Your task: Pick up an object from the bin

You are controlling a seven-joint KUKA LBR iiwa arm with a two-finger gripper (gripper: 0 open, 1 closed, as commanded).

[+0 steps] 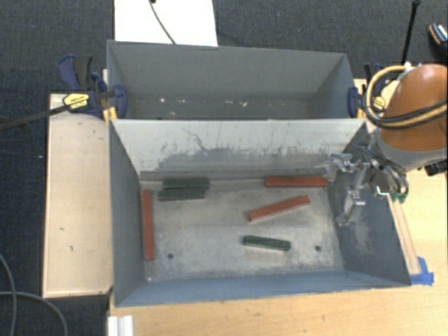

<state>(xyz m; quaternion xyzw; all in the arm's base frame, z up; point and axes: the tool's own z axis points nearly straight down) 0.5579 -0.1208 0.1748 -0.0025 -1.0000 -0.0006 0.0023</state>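
My gripper (348,212) hangs at the bin's right side, over the sloping right wall, open with nothing between its fingers. Nearest to it, a red-brown bar (295,182) lies along the foot of the back wall, just left of the gripper. A second red-brown bar (278,208) lies tilted on the floor near the middle, further left and lower. In front of that one, a short dark green bar (266,243) rests on the floor.
A dark green block (184,188) lies at the back left of the floor. A long red bar (148,225) runs along the foot of the left wall. The arm with its orange cover stands over the bin's right rim.
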